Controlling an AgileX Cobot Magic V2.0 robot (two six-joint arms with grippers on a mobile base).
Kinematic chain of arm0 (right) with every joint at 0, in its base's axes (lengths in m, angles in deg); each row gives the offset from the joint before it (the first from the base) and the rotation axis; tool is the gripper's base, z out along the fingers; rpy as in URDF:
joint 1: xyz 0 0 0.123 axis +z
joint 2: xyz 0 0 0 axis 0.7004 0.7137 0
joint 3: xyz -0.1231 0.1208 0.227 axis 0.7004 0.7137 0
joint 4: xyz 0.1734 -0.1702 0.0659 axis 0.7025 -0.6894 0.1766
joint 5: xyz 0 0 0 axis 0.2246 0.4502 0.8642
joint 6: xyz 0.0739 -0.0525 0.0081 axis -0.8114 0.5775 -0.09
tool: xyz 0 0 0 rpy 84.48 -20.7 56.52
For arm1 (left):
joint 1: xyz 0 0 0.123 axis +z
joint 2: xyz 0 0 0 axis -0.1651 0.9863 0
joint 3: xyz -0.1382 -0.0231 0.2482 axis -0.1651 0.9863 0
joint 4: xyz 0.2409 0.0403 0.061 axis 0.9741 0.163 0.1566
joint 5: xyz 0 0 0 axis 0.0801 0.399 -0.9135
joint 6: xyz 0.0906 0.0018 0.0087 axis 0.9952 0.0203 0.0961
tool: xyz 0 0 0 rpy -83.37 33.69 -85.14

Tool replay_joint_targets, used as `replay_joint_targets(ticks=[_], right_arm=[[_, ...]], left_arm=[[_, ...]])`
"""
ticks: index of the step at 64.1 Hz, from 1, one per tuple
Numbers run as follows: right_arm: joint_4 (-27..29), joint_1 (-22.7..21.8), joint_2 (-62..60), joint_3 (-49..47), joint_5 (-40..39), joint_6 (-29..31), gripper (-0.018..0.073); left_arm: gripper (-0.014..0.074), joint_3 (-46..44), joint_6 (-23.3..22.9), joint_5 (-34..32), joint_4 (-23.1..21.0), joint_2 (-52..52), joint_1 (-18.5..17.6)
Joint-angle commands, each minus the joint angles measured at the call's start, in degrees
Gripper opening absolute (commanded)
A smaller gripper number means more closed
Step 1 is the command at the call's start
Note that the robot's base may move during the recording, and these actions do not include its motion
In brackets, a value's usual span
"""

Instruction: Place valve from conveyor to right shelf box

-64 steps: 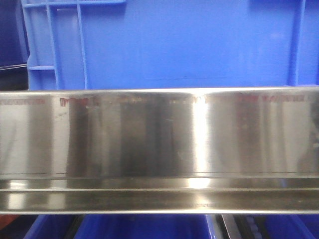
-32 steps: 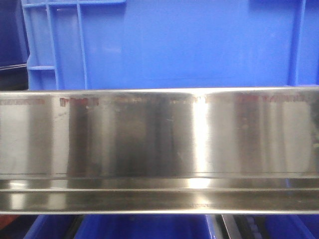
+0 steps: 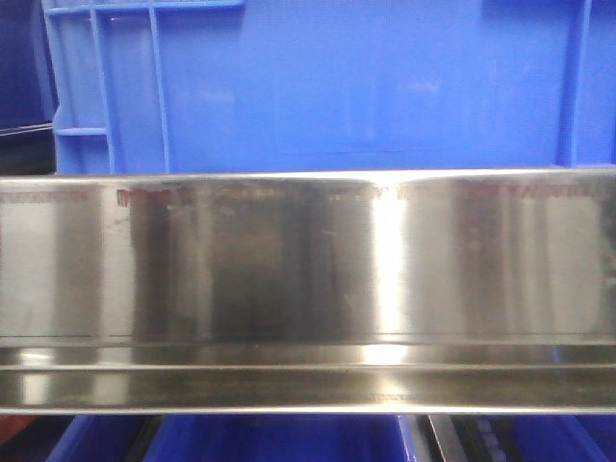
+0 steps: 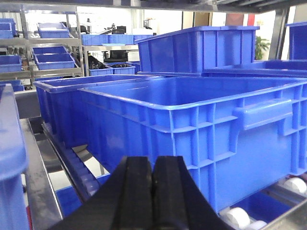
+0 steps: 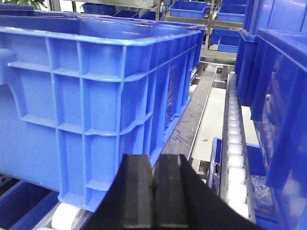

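The valve is out of view in every frame, but the conveyor is in view in both wrist frames. My left gripper (image 4: 152,165) is shut with nothing between its black fingers; it hangs in front of a large blue shelf box (image 4: 192,124) on white rollers. My right gripper (image 5: 153,165) is also shut and empty, close to the right-hand wall of a big blue box (image 5: 86,86). The front view shows only a blue box (image 3: 337,87) behind a shiny steel shelf rail (image 3: 308,279).
Several blue boxes fill the racks around both arms. White rollers (image 5: 235,143) run along a lane to the right of my right gripper, with another blue box (image 5: 283,96) at the far right. A steel rail (image 4: 38,182) lies left of my left gripper.
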Motion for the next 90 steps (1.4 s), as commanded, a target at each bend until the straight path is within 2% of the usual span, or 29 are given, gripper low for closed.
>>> replay_joint_targets(ticks=[1, 8, 15, 26, 32, 42, 48, 90], right_arm=[[-0.47, -0.24, -0.3, 0.11, -1.34, 0.01, -0.0162], [-0.47, -0.24, -0.3, 0.11, -1.45, 0.01, -0.0162], [-0.47, -0.24, -0.3, 0.11, -1.45, 0.01, -0.0162], [-0.47, -0.24, -0.3, 0.11, -1.45, 0.01, -0.0162], [-0.47, -0.24, -0.3, 0.11, -1.45, 0.01, -0.0162], [-0.47, -0.24, -0.3, 0.11, -1.45, 0.01, -0.0162], [-0.47, -0.24, -0.3, 0.11, -1.45, 0.01, -0.0162], [-0.47, -0.24, -0.3, 0.11, -1.61, 0.01, -0.0162]], left_arm=[[-0.0111, 2.76, -0.08, -3.93, -2.75, -0.71, 3.1], [-0.0111, 8.49, 0.24, -11.23, -5.93, -2.44, 7.93], [-0.0111, 14.72, 2.91, -18.1, -6.66, -4.19, 12.0], [-0.0111, 21.47, 3.01, -21.06, -7.55, -4.19, 16.05], [-0.0111, 23.5, 3.01, -21.33, -7.55, -4.19, 16.36], [-0.0111, 26.26, 3.01, -25.91, -7.55, -4.19, 16.36], [-0.0111, 26.26, 3.01, -23.67, -7.55, -4.19, 16.36], [-0.0111, 26.26, 3.01, -23.67, -7.55, -4.19, 16.36]])
